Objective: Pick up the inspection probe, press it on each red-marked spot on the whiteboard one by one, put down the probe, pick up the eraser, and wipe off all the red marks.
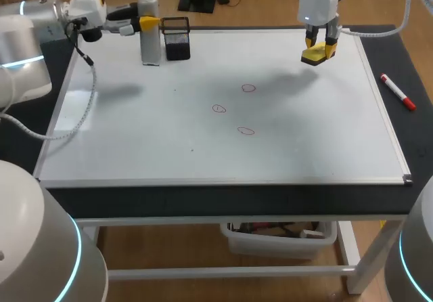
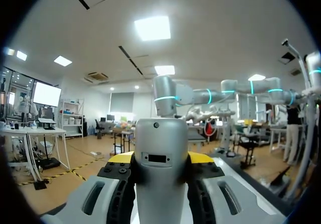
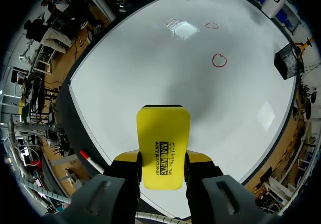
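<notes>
Yellow eraser point(image 1: 316, 57) is held tight in the right pincer point(image 1: 320, 46) over the whiteboard point(image 1: 135, 133), ready for wiping the red marks point(image 1: 218, 108). The grey probe point(image 1: 149, 41) is gripped upright by the left pincer point(image 1: 149, 23), off to the side.

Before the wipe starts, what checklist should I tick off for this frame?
1. Eraser clamped in the right gripper: ok.
2. Three red marks on the whiteboard, none wiped: ok.
3. Probe released by the left gripper: not ok, both fingers grip it.
4. Board between eraser and marks free of objects: ok.
5. Eraser face flat to the board: not ok, it is held above the board.
</notes>
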